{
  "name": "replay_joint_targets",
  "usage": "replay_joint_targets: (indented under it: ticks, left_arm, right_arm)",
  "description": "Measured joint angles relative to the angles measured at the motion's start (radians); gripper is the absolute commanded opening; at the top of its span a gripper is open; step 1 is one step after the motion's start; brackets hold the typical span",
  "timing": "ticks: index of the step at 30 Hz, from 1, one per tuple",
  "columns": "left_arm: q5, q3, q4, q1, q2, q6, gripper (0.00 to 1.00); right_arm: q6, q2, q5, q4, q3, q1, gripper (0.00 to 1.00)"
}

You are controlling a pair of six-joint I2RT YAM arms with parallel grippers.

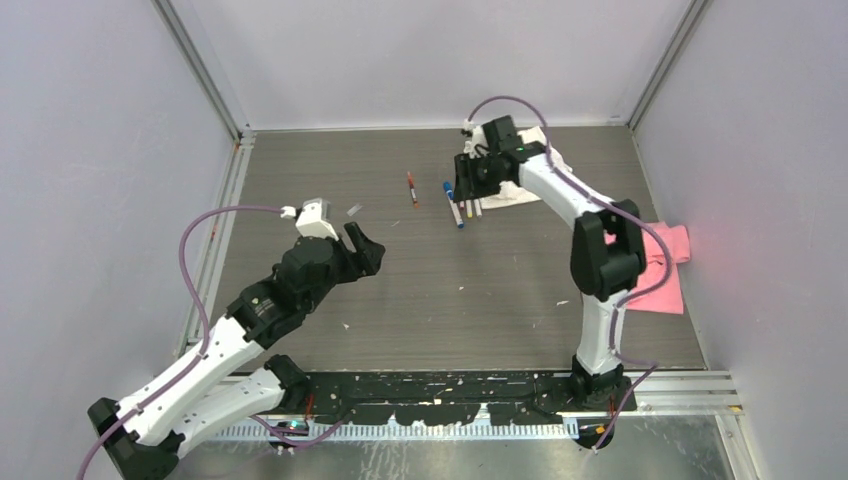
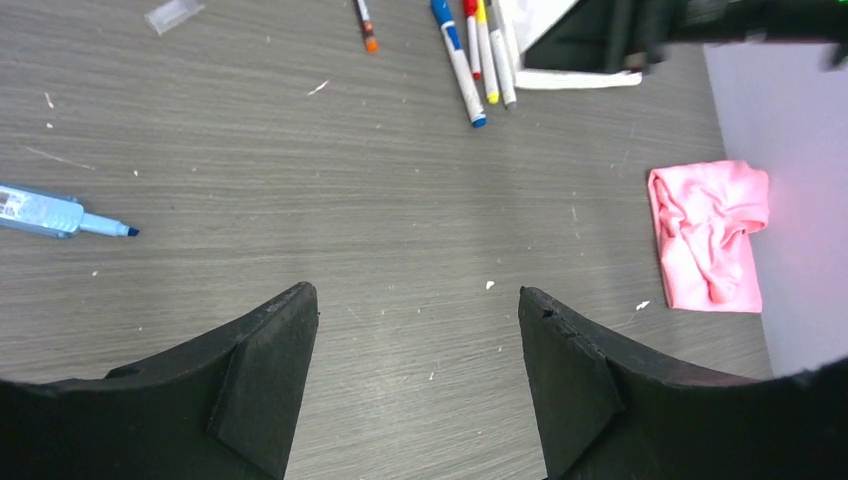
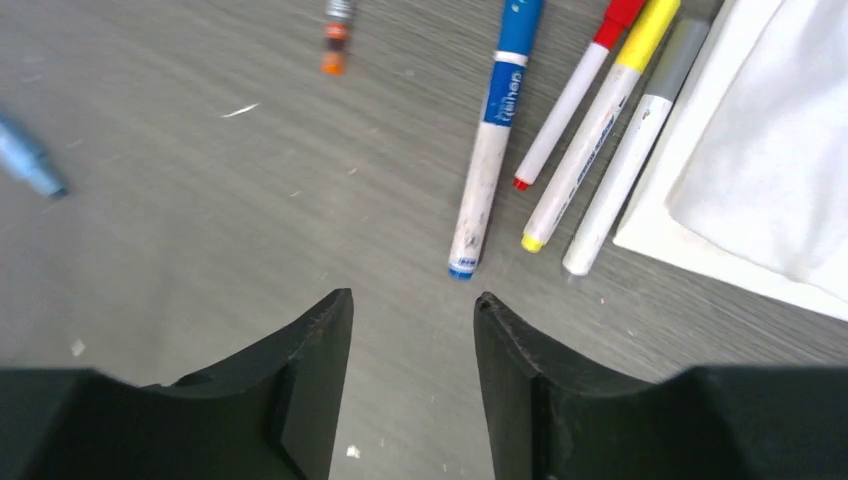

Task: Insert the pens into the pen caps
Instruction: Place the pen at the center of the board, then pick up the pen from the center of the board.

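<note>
Held left gripper (image 2: 415, 300) wide apart, empty, at lower frame; held right gripper (image 3: 412, 300) parted, empty, below pens (image 3: 487, 170) at upper right.

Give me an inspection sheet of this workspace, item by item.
Surface: grey wood-grain tabletop, scattered white specks.
Job's things: blue-capped white pen, red-capped pen, yellow-capped pen and grey-capped pen side by side next to the folded white cloth; dark pen with orange end apart; light blue pen uncapped, tip bare; clear plastic cap lying alone.
Clutter: the white cloth; crumpled pink cloth by the right wall.
Grippers: left gripper open, empty; right gripper open, empty, by the four pens.
Cables: purple cables loop along both arms, clear of the pens.
Surroundings: pale walls on three sides.
</note>
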Motion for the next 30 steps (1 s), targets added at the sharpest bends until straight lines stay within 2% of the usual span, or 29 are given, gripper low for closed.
replay_joint_targets:
  ticks: [4, 6, 10, 12, 15, 17, 21, 30]
  left_arm:
    - [0.072, -0.001, 0.002, 0.065, 0.063, -0.02, 0.74]
    - [0.127, -0.003, 0.002, 0.13, 0.095, -0.027, 0.74]
    - [0.242, -0.009, 0.0, 0.288, 0.15, -0.03, 0.71]
    - [0.29, -0.009, -0.005, 0.372, 0.176, -0.027, 0.67]
    - [0.346, -0.009, -0.024, 0.474, 0.216, -0.032, 0.53]
    - [0.367, -0.009, -0.043, 0.537, 0.252, -0.048, 0.48]
    - [0.367, -0.01, -0.069, 0.6, 0.344, -0.097, 0.43]
    - [0.241, 0.079, -0.22, 0.614, 0.6, -0.218, 0.45]
  right_arm:
    - [-0.064, -0.168, -0.214, 0.007, -0.071, -0.082, 0.61]
    - [-0.082, -0.254, -0.317, 0.04, -0.143, -0.124, 0.65]
    - [-0.105, -0.409, -0.504, 0.127, -0.339, -0.187, 0.67]
    - [-0.122, -0.452, -0.595, 0.152, -0.42, -0.192, 0.67]
    - [-0.144, -0.473, -0.695, 0.189, -0.515, -0.192, 0.67]
    - [-0.155, -0.473, -0.733, 0.202, -0.565, -0.193, 0.67]
    - [-0.164, -0.477, -0.773, 0.214, -0.635, -0.219, 0.68]
    - [-0.152, -0.495, -0.799, 0.285, -0.686, -0.284, 0.67]
